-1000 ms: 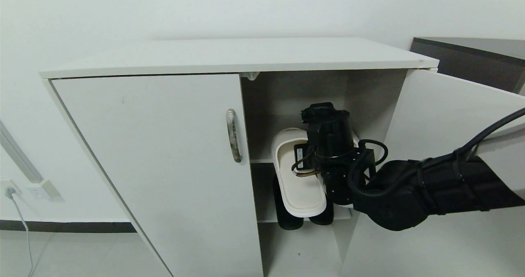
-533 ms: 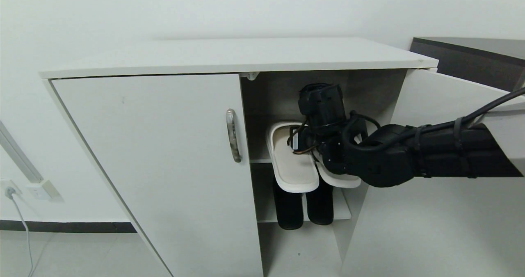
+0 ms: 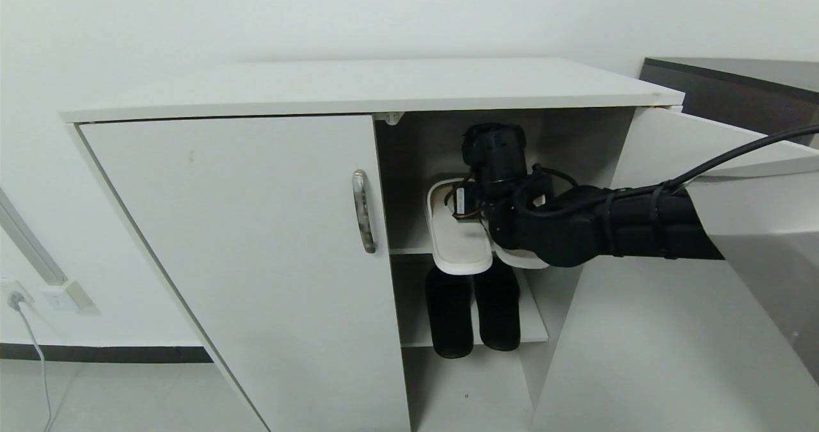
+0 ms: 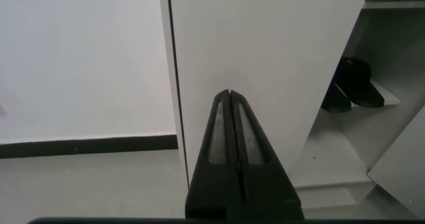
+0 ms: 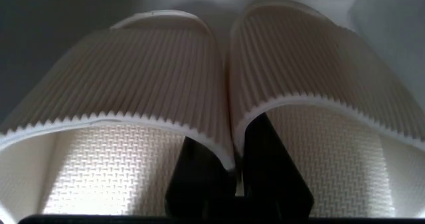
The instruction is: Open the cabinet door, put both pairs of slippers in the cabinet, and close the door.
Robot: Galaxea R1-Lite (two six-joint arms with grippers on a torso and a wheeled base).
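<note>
Inside the cabinet point(image 3: 358, 86), right half, the white slippers point(image 3: 457, 240) sit side by side at the upper shelf point(image 3: 406, 251), toes in and heels sticking out past its front edge. Can't tell if they rest fully on it. The right pincer point(image 5: 232, 147) is clamped on the pair, its two fingers point(image 5: 199, 177) pinching the inner strap edges together. Right arm reaches in past the right door point(image 3: 672, 163), which is swung wide open. Black slippers point(image 3: 473, 317) lie side by side on the lower shelf point(image 3: 534, 336), directly under the white pair, heels at the front edge. Left door point(image 3: 243, 259) is closed, handle point(image 3: 363, 211) at its inner edge. Left pincer point(image 4: 230, 101) is squeezed closed on nothing, low over the floor point(image 4: 86, 184), pointing at the left door.
</note>
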